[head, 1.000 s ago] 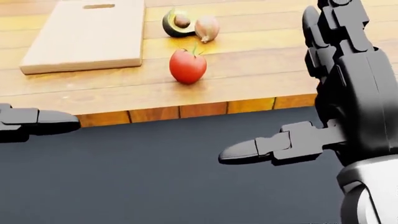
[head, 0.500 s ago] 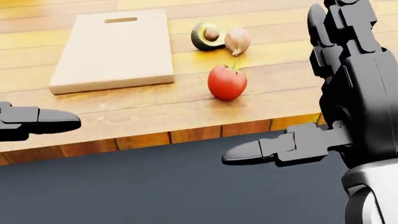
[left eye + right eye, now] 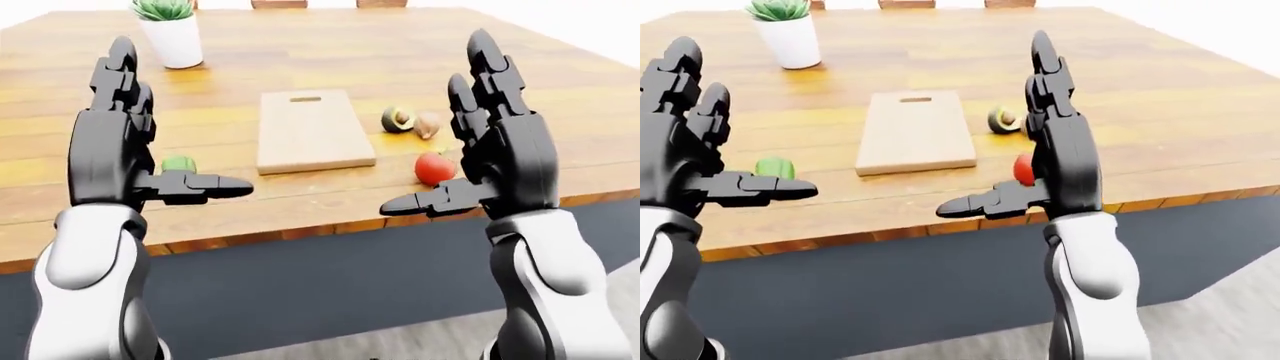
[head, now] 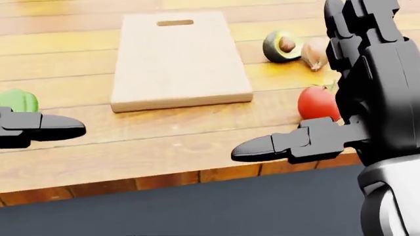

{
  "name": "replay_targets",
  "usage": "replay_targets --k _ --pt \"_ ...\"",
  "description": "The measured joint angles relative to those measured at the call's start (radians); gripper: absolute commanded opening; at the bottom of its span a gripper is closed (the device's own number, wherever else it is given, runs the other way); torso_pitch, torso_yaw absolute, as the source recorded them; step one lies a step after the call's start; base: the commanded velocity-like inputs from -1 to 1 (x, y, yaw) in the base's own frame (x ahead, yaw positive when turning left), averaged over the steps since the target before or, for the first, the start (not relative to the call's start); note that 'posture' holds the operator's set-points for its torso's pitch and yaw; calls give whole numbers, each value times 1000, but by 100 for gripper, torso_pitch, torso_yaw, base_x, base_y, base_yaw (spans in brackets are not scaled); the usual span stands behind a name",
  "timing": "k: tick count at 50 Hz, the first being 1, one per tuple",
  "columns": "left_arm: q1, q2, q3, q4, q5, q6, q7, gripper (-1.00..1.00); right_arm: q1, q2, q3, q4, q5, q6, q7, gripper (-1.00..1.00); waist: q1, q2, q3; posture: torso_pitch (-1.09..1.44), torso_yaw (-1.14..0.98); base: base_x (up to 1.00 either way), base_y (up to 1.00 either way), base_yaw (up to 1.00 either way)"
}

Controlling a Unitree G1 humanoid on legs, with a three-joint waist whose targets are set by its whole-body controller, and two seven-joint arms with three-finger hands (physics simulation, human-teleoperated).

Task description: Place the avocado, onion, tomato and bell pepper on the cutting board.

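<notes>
The pale wooden cutting board [image 4: 177, 59] lies bare on the wooden table. To its right sit the avocado half [image 4: 282, 46], pit showing, and the brownish onion [image 4: 313, 53], close together. The red tomato [image 4: 317, 103] stands nearer the table edge, partly behind my right hand [image 3: 470, 150]. The green bell pepper [image 3: 178, 163] rests left of the board, just behind my left hand [image 3: 150, 135]. Both hands are raised in front of the table edge, fingers spread and thumbs pointing inward, holding nothing.
A white pot with a green succulent [image 3: 172, 34] stands near the top left of the table [image 3: 300, 210]. Below the wooden edge is a dark panel [image 3: 320, 277], with grey floor [image 3: 400, 341] beneath it. Chair backs show at the table's top edge.
The camera has moved: in the head view the board and produce slid right and down, the table edge dropped lower, and the bell pepper came in at left. Both hands keep their open pose.
</notes>
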Motion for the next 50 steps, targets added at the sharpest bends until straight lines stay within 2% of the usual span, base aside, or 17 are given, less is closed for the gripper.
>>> replay_targets --k 4,8,10,14,20,22,25,28,31,34,36,38,42,45,46,47,50 --pt "9 -2 5 13 5 3 3 100 0 -5 9 -10 7 0 2 100 17 -29 7 0 0 0 0 0" --pt "12 -6 5 15 8 -7 4 100 4 -12 10 -10 8 -4 4 100 31 -66 -5 0 0 0 0 0" --pt "24 -14 -7 22 4 -7 1 100 22 -11 9 -4 1 -6 3 100 26 -42 -3 0 0 0 0 23" --pt "10 -11 -17 22 -7 -5 -9 100 16 -9 -8 -2 -8 3 -2 100 11 -2 -22 0 0 0 0 25" --pt "7 -6 -10 2 -1 -29 -6 100 14 -5 -3 -17 -3 -22 -3 100 5 30 -20 0 0 0 0 26" --pt "13 -2 -2 12 5 -20 -4 100 19 1 6 -16 4 -22 1 100 14 16 -17 0 0 0 0 25" --pt "18 -2 8 21 14 0 -2 100 29 2 14 -8 16 -22 8 100 19 28 -25 0 0 0 0 26" --pt "8 -2 3 10 15 -4 -2 100 26 1 4 -2 15 -27 3 100 18 12 -28 0 0 0 0 12" --pt "6 -3 2 -1 14 -21 -3 100 23 5 0 -12 20 -28 -9 100 21 -14 -9 0 0 0 0 0" --pt "11 -4 4 6 11 -21 -5 100 20 -6 6 -4 8 -20 -18 100 32 -62 -11 0 0 0 0 0" --pt "23 -13 -1 9 8 -13 -7 100 24 -13 6 3 -3 -10 -19 100 28 -46 -1 0 0 0 0 0" --pt "22 -12 -6 19 2 -1 -10 100 18 -7 7 6 -11 5 -15 100 24 -33 -7 0 0 13 0 0" --pt "2 -9 -20 26 -6 3 -14 100 6 -10 3 4 -17 22 -6 100 5 10 13 0 0 41 0 0" --pt "-10 -2 -15 -2 -6 -9 -14 100 -2 -9 -2 -19 -21 8 -4 100 -1 36 2 0 0 30 0 0" --pt "-15 4 -7 -12 -4 -13 -13 100 -8 -5 -2 -27 -19 -2 -5 100 -5 45 -15 0 0 0 0 0" --pt "-16 7 1 -19 0 -20 -11 100 -8 -2 1 -32 -18 -13 -6 100 -6 38 -24 0 0 0 0 0" --pt "-9 6 5 -8 8 -13 -6 100 10 1 10 -12 -11 -20 -5 100 -6 13 -21 0 0 0 0 0"
